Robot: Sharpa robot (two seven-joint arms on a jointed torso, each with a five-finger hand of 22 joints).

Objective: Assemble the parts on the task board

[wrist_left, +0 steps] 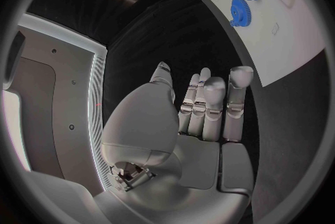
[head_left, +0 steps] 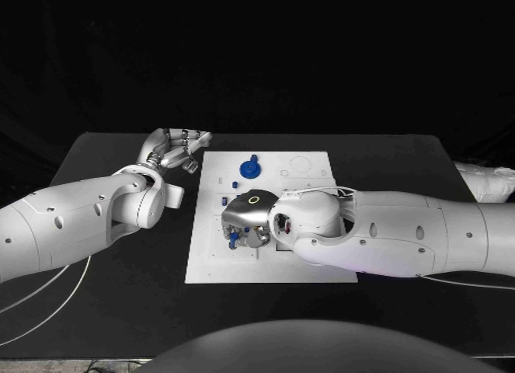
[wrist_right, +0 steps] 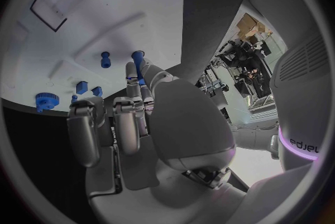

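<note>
The right robot hand [head_left: 248,221] is positioned over the near middle of the task board [head_left: 313,268], fingers curled down around a blue peg [wrist_right: 138,61]; whether it is grasped cannot be told. A second blue peg [wrist_right: 105,59] stands just beside it. Farther back, the blue gear [head_left: 249,167] lies on the board. The left robot hand [head_left: 173,149] hovers off the board's far left corner above the bench [head_left: 112,155], released, fingers loosely extended.

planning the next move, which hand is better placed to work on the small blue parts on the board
Probably the right. The right hand is over the task board, its fingers at a blue peg among the small parts. The left hand is off the board's far left corner, above the black table, holding nothing.
</note>
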